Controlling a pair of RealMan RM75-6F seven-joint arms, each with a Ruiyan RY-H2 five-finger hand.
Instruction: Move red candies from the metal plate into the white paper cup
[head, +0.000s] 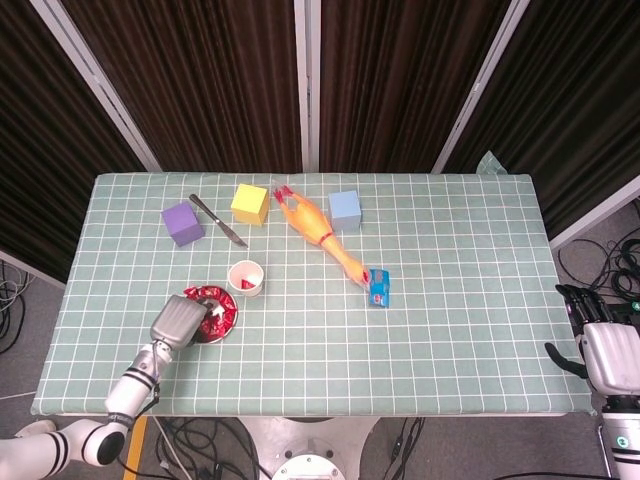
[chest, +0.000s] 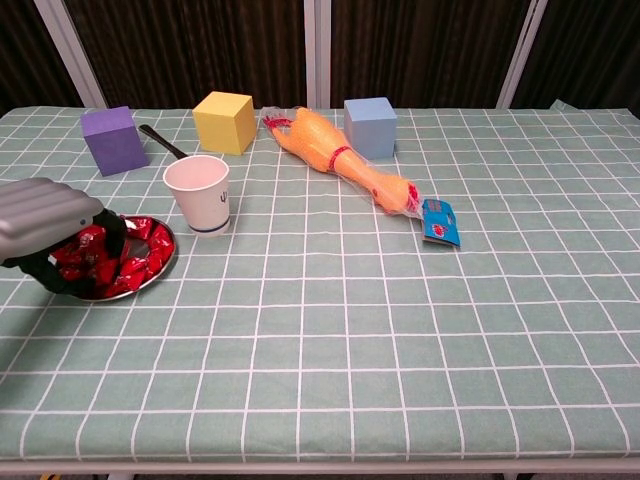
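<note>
Candies (chest: 140, 262) lie piled in the plate (chest: 160, 268), just beside the cup (chest: 199, 193), on its near-left side. The cup stands upright; head view shows something red already inside it (head: 247, 284).

Left robot hand (chest: 45, 225) sits over the plate's left half, fingers curled down into the pile. Cannot tell whether a candy is pinched; the fingertips are buried among the wrappers and the palm blocks the head view. Right robot hand (head: 610, 352) hangs off the bench's right edge, far from the cup, fingers apart, holding nothing.

Handling, as a guess: the candies look small, light and wrapped in glossy film, so slippery and prone to slide against each other. Best taken one at a time, pinched across the body from the top of the pile. The plate is shallow and probably shifts if pushed. The paper cup is light and tips easily, so release from above, no rim contact.

Hidden: the plate's left part under the hand; the candy count in the cup is unreadable; the chest view cuts the left arm off at the frame edge.
</note>
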